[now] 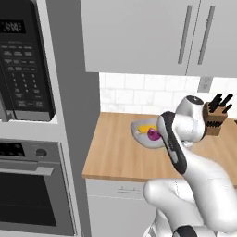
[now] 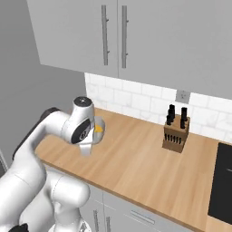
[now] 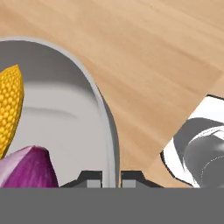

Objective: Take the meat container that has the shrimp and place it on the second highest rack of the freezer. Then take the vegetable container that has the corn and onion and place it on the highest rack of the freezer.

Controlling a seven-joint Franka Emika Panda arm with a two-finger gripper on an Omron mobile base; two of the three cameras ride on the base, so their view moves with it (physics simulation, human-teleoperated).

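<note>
Closest in, gripper [image 3: 111, 177] pinched narrow on the rim of the vegetable container [image 3: 65, 113] — hand view shows the two dark fingertips [image 3: 91, 178] set one each side of the grey wall, one inside, one outside. Looks like a firm grip on the rim, container not visibly lifted off the counter [image 1: 115, 152] yet. Container body extends away from the gripper along the hand's line of sight, so lift likely straight up, then a swing toward the freezer; freezer not identifiable here. Inside the container: corn [image 3: 9, 107], long axis running roughly along the wall, and onion [image 3: 28, 168] just beside it, nearer the gripper. From the left base view, container sits mid-counter, partly hidden by the arm, yellow and magenta peeking out. Farther right — knife block [image 2: 176, 132] well apart, by the tiled backsplash. Risk: one-sided rim grip could tilt the container.
</note>
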